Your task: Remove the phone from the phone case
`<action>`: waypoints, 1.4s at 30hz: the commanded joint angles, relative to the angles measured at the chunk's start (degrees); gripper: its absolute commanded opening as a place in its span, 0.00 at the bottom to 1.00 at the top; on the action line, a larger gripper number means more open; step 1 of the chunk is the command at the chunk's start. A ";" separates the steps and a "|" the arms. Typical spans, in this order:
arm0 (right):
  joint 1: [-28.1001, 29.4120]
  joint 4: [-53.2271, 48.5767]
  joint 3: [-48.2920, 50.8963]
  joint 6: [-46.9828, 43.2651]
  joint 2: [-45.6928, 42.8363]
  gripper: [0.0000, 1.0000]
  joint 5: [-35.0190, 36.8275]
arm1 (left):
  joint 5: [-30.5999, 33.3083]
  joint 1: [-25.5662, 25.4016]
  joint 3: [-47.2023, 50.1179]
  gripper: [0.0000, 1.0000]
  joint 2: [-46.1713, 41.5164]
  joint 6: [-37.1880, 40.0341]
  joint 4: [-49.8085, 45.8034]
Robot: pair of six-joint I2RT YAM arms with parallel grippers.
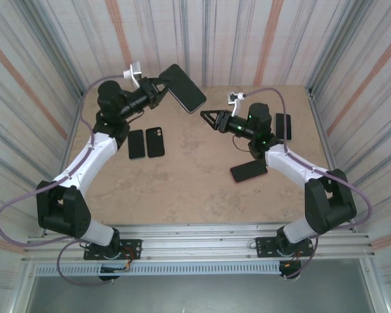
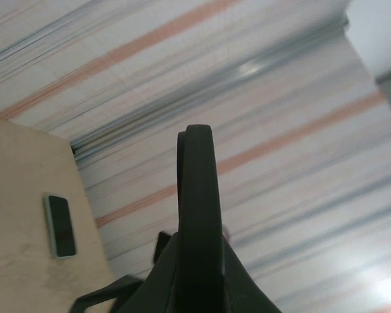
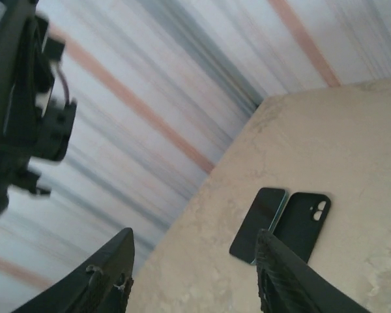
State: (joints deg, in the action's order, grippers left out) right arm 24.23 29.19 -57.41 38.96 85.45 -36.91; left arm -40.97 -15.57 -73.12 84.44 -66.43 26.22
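Striped corrugated panels wall in my workspace on three sides, and the beige stone-patterned tabletop [image 1: 195,176] takes up the floor of it. My left gripper [image 1: 164,89] is lifted well above the table near the back wall, fingers clenched on one end of a black glossy rectangular phone [image 1: 184,87]. It juts out tilted toward the centre, clear of the surface. On the left wrist camera I see that phone [image 2: 198,208] edge-on between the finger pads, a thin lip running along one side. I cannot tell whether that lip is the phone case or the handset itself.

My right gripper [image 1: 208,120] hangs in the air just to the right of the held phone, not touching it. Its fingers are spread apart with nothing between them. The right wrist camera confirms this: both black fingers [image 3: 111,274] stand wide, with bare table and wall in the gap.

Lying flat under the left arm are a dark-screened phone with a teal rim [image 3: 257,225] and, just beside it, an empty black case with a camera cut-out [image 3: 302,225]. A dark phone with a reddish edge [image 1: 249,171] lies by the right forearm. Another dark-screened phone with a pale green rim [image 2: 60,225] rests near the table's edge by the wall.
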 commanded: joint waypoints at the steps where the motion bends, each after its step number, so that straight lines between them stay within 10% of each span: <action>1: 0.18 -20.76 -6.97 -20.69 -2.31 0.55 -12.28 | -16.88 0.27 -7.87 0.00 -0.99 26.73 -10.09; 18: 2.43 -52.62 -22.13 -58.96 0.93 0.44 -19.48 | -36.87 4.85 -15.44 0.00 0.01 58.77 -30.89; 42: 8.53 -60.57 -29.86 -69.42 5.92 0.18 -17.38 | -38.48 4.60 -14.00 0.00 -2.08 60.20 -34.03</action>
State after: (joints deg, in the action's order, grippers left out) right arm 32.01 -28.60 -85.54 -27.97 90.76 -54.02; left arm -77.56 -10.87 -86.15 84.84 -7.22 -8.80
